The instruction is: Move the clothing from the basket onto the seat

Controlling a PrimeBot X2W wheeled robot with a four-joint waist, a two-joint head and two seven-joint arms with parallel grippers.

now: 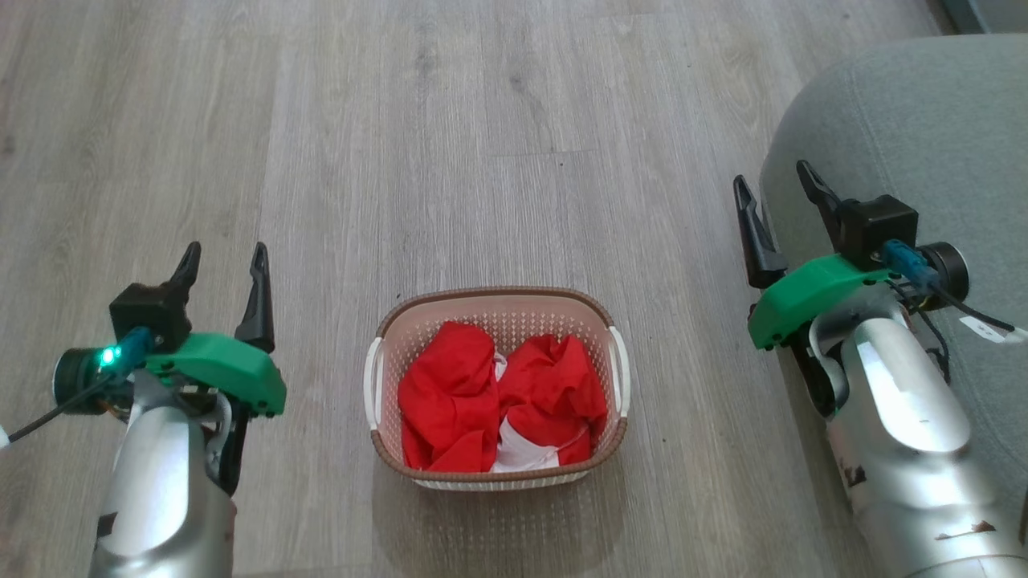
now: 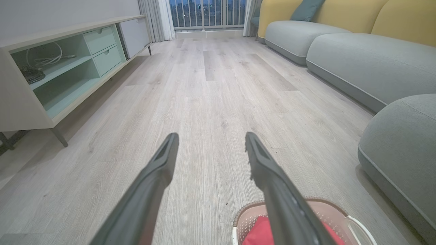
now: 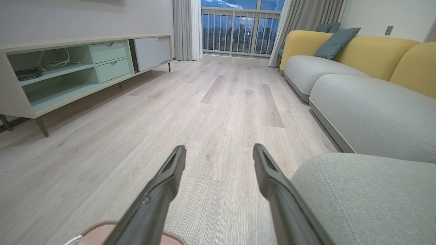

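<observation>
On the wooden floor in front of me stands the cream basket (image 1: 389,337) with a brown rim and white handles. Red clothing (image 1: 450,393) fills it, and one garment shows a white part (image 1: 526,449). The grey-green seat (image 1: 923,120) rises at the right. My left gripper (image 1: 225,257) hangs open to the left of the basket, nothing between its fingers. My right gripper (image 1: 775,181) is open at the seat's left edge, above and right of the basket. The left wrist view catches the basket's rim (image 2: 252,206) and red cloth (image 2: 260,231) at the bottom; the right wrist view shows the seat (image 3: 368,194).
A long low cabinet (image 3: 68,68) with shelves and drawers runs along the left wall. Grey sofa cushions (image 3: 371,109) with yellow backrests (image 3: 357,51) line the right side beyond the seat. Bare wood floor (image 1: 482,160) stretches ahead toward a balcony window (image 3: 238,30).
</observation>
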